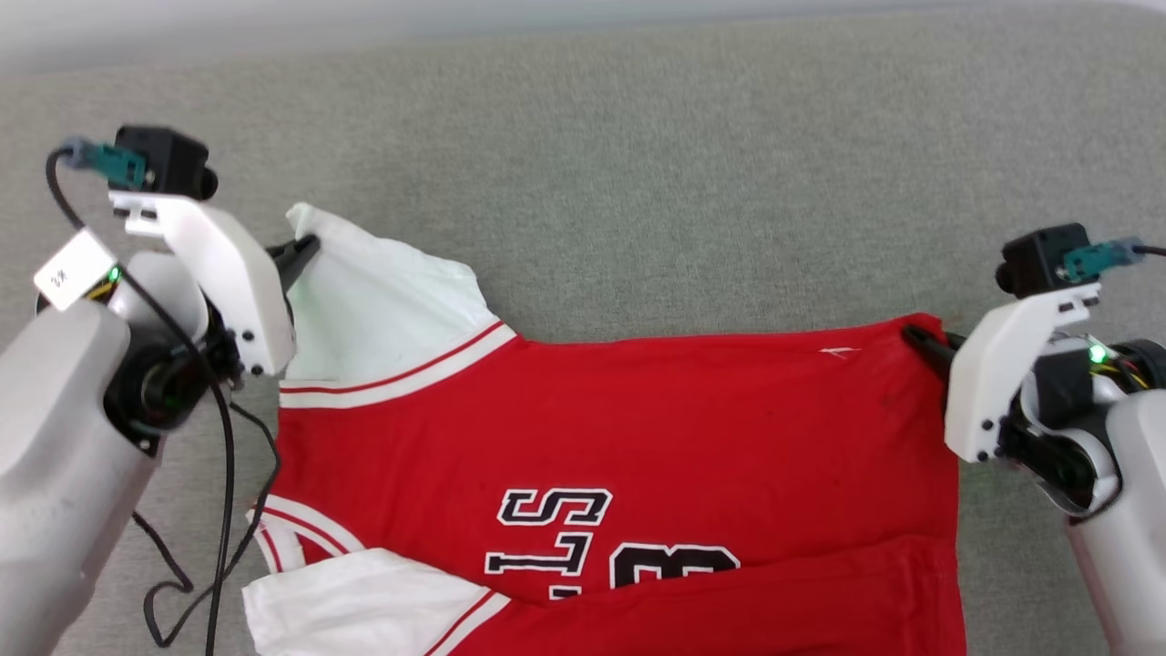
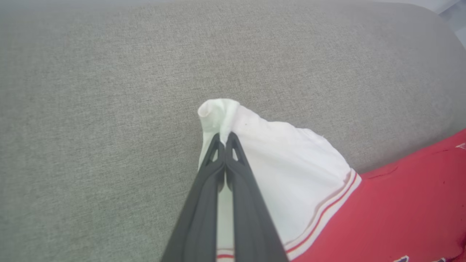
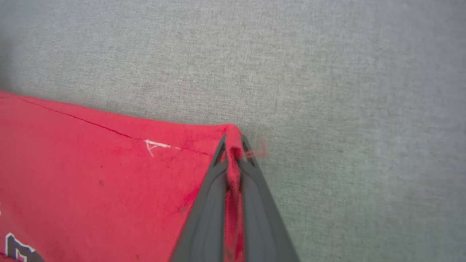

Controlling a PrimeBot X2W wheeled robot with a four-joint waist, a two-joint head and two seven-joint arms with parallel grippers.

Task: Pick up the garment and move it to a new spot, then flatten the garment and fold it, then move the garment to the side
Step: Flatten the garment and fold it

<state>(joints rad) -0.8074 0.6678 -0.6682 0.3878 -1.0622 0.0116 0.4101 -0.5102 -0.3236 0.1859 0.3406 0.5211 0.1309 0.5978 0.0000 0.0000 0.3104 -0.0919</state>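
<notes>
The garment (image 1: pixel 619 428) is a red jersey with white sleeves, striped trim and black lettering, spread on a grey fabric surface. My left gripper (image 1: pixel 305 248) is shut on the tip of the far white sleeve (image 2: pixel 276 171); in the left wrist view the left gripper (image 2: pixel 225 140) pinches a fold of white cloth. At the far right corner of the red body my right gripper (image 1: pixel 914 334) is shut on the hem. Red fabric is squeezed between the fingers of the right gripper (image 3: pixel 233 143) in the right wrist view. A near part of the garment is folded over itself.
Grey woven upholstery (image 1: pixel 638 182) lies all around the garment, with open room beyond its far edge. A black cable (image 1: pixel 223 510) hangs from my left arm beside the garment's left side. A second white sleeve (image 1: pixel 355 601) lies at the near left.
</notes>
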